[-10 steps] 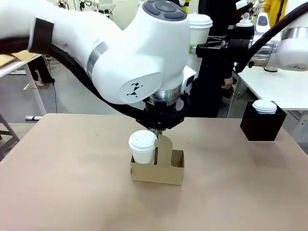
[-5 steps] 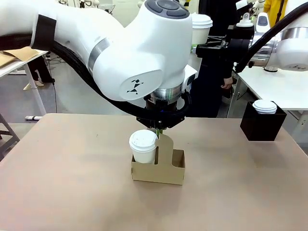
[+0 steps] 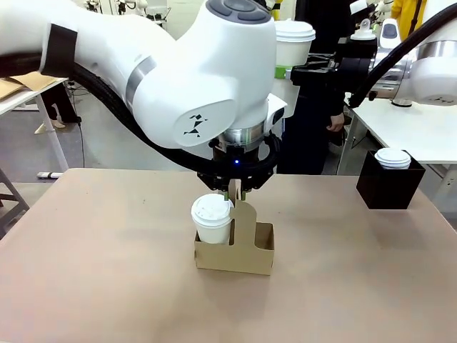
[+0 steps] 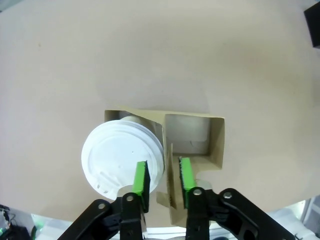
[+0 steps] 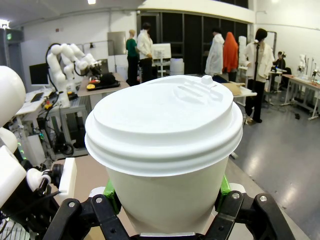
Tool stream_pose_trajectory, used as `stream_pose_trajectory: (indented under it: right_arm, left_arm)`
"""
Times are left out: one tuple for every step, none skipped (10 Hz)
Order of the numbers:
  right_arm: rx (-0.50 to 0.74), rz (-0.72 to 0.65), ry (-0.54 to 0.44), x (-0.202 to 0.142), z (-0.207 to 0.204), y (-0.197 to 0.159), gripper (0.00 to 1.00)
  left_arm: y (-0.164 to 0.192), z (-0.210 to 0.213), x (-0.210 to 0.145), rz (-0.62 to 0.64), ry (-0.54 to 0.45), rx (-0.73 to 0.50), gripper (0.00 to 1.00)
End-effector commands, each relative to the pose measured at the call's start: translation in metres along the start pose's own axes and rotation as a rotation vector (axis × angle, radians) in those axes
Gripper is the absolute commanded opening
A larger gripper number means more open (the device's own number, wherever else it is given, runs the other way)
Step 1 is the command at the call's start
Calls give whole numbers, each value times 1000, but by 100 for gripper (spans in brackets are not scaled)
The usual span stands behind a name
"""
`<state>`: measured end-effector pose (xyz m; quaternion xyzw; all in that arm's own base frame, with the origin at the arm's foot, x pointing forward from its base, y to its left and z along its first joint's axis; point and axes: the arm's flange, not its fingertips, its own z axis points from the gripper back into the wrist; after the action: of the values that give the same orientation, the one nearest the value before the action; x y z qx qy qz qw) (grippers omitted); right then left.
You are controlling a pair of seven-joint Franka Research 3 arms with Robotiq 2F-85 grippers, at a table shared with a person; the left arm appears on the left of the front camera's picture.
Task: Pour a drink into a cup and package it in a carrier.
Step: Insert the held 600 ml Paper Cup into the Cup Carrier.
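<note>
Brown cardboard carrier (image 3: 246, 259) sat mid-frame on the tabletop (image 3: 100, 271), with a lidded white cup (image 3: 212, 216) in its left slot and the right slot empty. Left end effector (image 4: 163, 179) pointed straight down over the centre handle (image 3: 246, 218), green pads apart on either side, not pinching it imo. To do this well I'd drop a touch lower, keep the pad off the cup lid, then close square on the handle. Right end effector (image 5: 167, 202) hung high at the front view's upper right, clamped on a second lidded cup (image 5: 165, 135).
</note>
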<state>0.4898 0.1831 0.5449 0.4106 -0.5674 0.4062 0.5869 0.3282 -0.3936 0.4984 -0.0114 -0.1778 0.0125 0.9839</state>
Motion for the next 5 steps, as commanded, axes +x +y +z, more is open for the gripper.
stream_pose_trajectory:
  right_arm:
    - [-8, 23, 1, 3, -2, 0, 81]
    - [-8, 23, 1, 3, -2, 0, 81]
    - [0, 0, 0, 0, 0, 0, 81]
    - [49, -13, 30, -12, 8, -6, 81]
    - [90, -24, 54, -25, 17, -10, 81]
  left_arm:
    - [21, 12, -4, -18, -1, -48, 100]
    - [28, 20, -4, -34, -1, -66, 85]
    - [36, 30, -3, -59, -1, -86, 94]
    - [53, 47, -2, -120, 9, -125, 100]
    - [72, 62, 0, -212, 21, -153, 100]
